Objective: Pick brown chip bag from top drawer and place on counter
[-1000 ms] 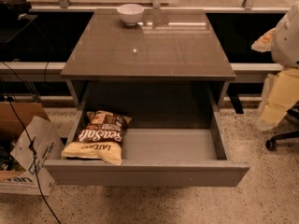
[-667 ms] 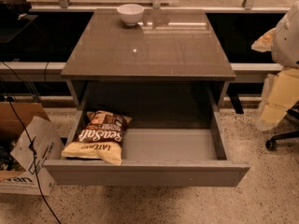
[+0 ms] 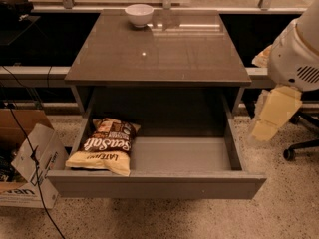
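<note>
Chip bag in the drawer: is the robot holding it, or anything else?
Nothing is held. The gripper hangs right of the counter, apart from the brown chip bag, which lies untouched in the top drawer's left end.

brown chip bag (image 3: 104, 146) in top drawer (image 3: 184, 156), gripper (image 3: 271, 114) right

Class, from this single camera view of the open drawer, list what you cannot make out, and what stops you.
Camera view:
1. The end effector hangs right of the top drawer; its arm is cut off by the right edge.
2. The brown chip bag, at the drawer's left end: underside hidden, small print too small to read.
3. The drawer's rear is dark beneath the counter.
4. The cardboard box is cut off by the left edge.
</note>
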